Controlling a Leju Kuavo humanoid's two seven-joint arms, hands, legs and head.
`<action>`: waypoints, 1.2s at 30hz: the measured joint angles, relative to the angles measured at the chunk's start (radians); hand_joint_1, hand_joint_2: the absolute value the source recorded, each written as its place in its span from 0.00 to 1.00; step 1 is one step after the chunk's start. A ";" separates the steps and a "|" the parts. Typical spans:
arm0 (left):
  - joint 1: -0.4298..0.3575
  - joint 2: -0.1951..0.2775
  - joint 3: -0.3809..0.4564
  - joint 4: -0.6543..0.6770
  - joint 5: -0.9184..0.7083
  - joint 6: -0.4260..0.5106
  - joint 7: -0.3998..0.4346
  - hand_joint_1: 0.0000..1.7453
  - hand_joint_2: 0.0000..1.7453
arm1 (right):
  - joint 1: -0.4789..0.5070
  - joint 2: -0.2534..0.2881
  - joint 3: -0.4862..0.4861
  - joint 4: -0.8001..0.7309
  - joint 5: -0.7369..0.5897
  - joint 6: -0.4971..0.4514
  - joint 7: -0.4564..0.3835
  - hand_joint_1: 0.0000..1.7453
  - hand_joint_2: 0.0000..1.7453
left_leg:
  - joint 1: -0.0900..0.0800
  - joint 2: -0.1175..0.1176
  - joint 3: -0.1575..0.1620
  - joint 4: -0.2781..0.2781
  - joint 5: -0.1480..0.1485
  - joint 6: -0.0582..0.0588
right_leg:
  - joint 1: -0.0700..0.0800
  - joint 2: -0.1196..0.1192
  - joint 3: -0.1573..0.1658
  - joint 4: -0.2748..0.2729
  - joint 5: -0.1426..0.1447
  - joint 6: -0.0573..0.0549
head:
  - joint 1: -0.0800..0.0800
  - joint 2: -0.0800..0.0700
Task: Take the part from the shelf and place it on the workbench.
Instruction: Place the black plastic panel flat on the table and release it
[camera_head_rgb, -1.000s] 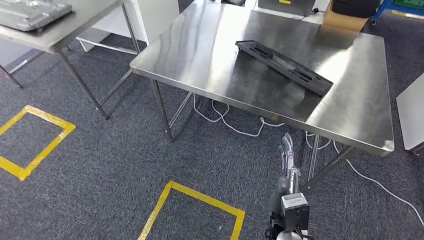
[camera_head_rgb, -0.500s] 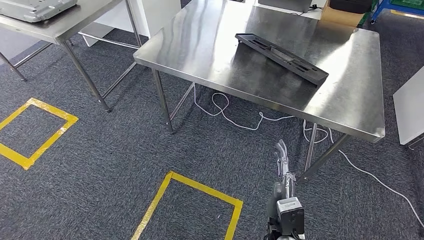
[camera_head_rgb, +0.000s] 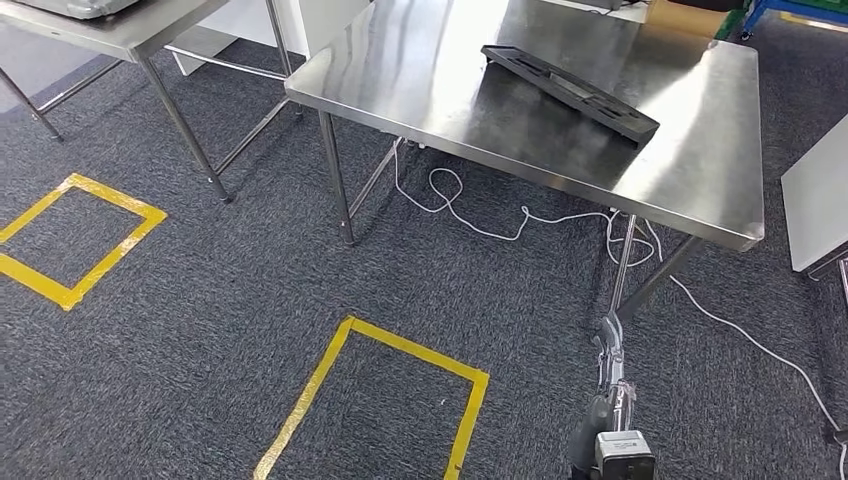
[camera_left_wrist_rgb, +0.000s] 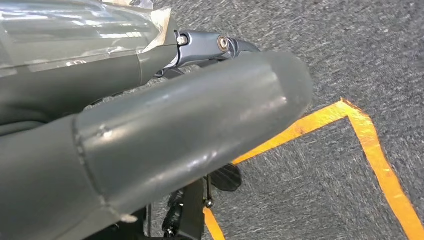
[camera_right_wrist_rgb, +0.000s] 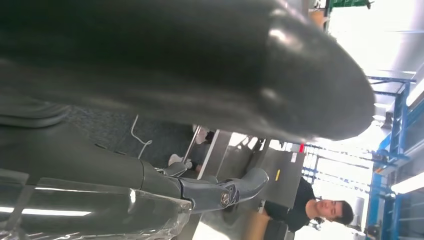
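A long black part (camera_head_rgb: 570, 93) lies flat on the steel workbench (camera_head_rgb: 440, 110), toward its far right side. My right hand (camera_head_rgb: 612, 375) hangs low beside the bench's near right leg, fingers stretched out and holding nothing; the right wrist view shows its thumb (camera_right_wrist_rgb: 200, 65) and a straight finger (camera_right_wrist_rgb: 220, 192) apart. In the left wrist view my left hand (camera_left_wrist_rgb: 165, 125) hangs over the carpet, thumb and plastic-wrapped fingers (camera_left_wrist_rgb: 210, 47) extended with nothing between them.
A second steel table (camera_head_rgb: 130, 30) stands at the upper left. Yellow tape squares (camera_head_rgb: 370, 400) mark the grey carpet. A white cable (camera_head_rgb: 480, 215) trails under the workbench. A white cabinet (camera_head_rgb: 815, 210) is at the right edge. A person (camera_right_wrist_rgb: 310, 210) stands beyond.
The whole picture has shifted, so the camera moved: the workbench now sits higher and further right in view. My right hand has dropped lower and to the right in the frame.
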 joint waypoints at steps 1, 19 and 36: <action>0.001 0.000 -0.001 0.000 -0.001 0.001 0.001 0.00 0.00 | 0.001 -0.002 -0.002 -0.002 -0.004 -0.001 -0.001 0.00 0.00 | -0.001 0.001 0.000 -0.002 0.008 -0.005 | 0.004 0.000 0.018 -0.037 -0.011 -0.009 | -0.001 0.000; 0.010 0.010 -0.003 0.001 -0.011 0.021 0.005 0.00 0.00 | -0.013 -0.027 -0.005 0.015 -0.062 -0.031 -0.005 0.00 0.00 | 0.025 -0.006 0.111 -0.002 -0.103 -0.044 | -0.008 -0.008 -0.059 -0.010 0.037 -0.011 | -0.003 0.000; 0.010 0.013 -0.008 0.001 -0.013 0.031 0.011 0.00 0.00 | -0.029 -0.032 -0.005 0.026 -0.043 -0.063 0.017 0.00 0.00 | 0.011 -0.008 0.095 -0.019 -0.078 0.009 | -0.029 -0.011 -0.078 -0.012 0.054 0.032 | -0.002 0.000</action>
